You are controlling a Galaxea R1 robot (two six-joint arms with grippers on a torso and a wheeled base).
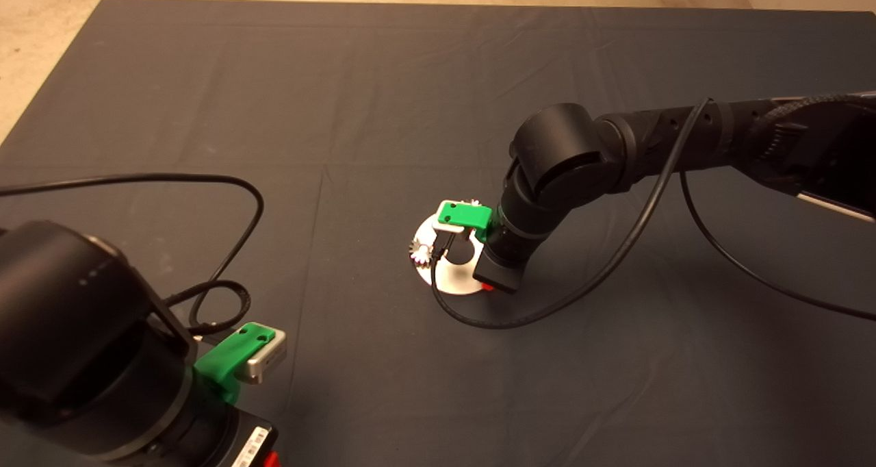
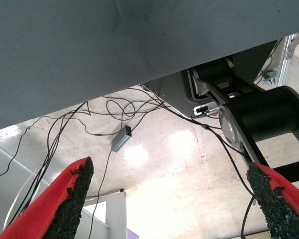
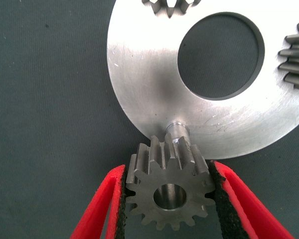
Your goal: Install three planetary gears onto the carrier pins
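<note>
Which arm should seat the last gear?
Right. Its claw grips the third gear just short of the bare pin on the disc. The left claw is parked open off the mat's near-left corner.

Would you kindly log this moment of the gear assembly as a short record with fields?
Carrier: flat round silver disc with a large centre hole, lying on the dark mat
Seated gears: two small silvery-grey toothed gears on the disc, and
Bare pin: one short silver stud near the disc's rim
Right gripper: shut on the third toothed gear, close beside the bare pin, not yet on it
Left gripper: open, parked at the mat's near left edge
</note>
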